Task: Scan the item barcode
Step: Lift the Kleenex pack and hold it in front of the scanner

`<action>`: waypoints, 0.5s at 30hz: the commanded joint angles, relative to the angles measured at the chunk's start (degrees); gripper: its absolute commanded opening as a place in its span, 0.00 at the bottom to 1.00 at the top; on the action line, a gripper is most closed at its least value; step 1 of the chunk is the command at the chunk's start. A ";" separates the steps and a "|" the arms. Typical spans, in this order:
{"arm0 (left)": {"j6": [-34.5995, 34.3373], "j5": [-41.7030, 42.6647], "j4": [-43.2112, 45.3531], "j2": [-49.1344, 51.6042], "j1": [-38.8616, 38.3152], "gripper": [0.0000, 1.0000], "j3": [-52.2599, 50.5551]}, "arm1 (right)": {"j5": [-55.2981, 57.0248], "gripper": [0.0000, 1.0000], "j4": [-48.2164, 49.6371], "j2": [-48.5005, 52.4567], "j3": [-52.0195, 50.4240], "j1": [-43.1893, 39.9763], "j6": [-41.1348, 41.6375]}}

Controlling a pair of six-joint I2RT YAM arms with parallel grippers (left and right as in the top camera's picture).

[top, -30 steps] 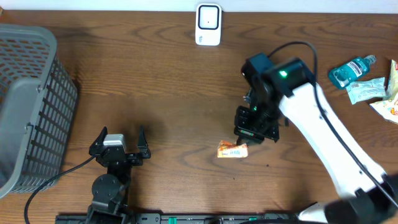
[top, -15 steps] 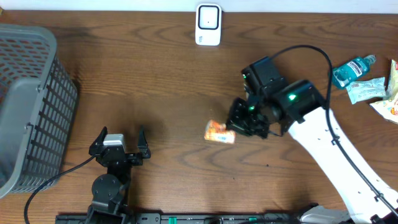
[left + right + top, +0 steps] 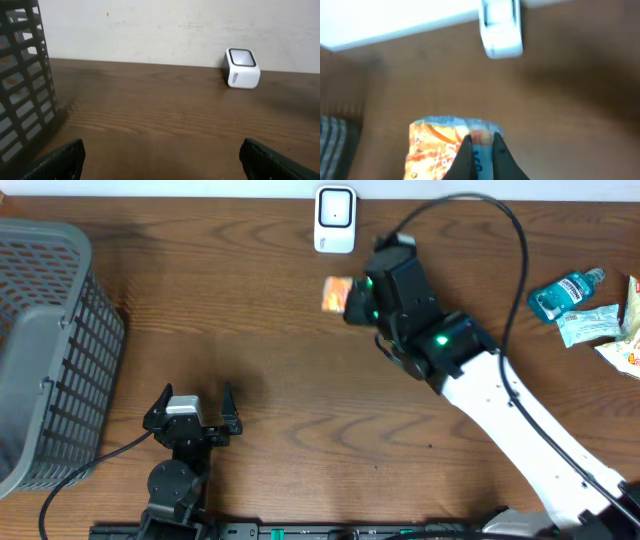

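Note:
A small orange and white snack packet hangs above the table, pinched at one edge by my right gripper, which is shut on it. In the right wrist view the packet fills the lower left, and the gripper grips its right edge. The white barcode scanner stands at the table's far edge, just beyond the packet, and shows in the right wrist view as the scanner and in the left wrist view as the scanner. My left gripper rests open near the front left, with nothing in it.
A grey mesh basket stands at the left edge. A blue bottle and pale packets lie at the far right. The white right arm crosses the table from the lower right.
My right gripper lifted the packet from the table's middle and carried it up and left toward the scanner. The left arm has not moved.

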 commanded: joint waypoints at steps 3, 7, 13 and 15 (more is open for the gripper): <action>0.13 -0.33 -1.68 -0.20 -0.04 0.98 -1.31 | 9.03 0.01 21.75 11.30 -0.20 -0.92 -17.81; 0.13 -0.33 -1.68 -0.20 -0.04 0.98 -1.31 | 9.03 0.01 44.41 23.08 -0.17 -4.28 -23.69; 0.13 -0.33 -1.68 -0.20 -0.04 0.98 -1.31 | 2.45 0.01 72.78 37.11 -0.11 -9.16 -27.96; 0.13 -0.33 -1.68 -0.20 -0.04 0.98 -1.31 | -3.63 0.01 78.73 41.16 0.63 -10.27 -30.36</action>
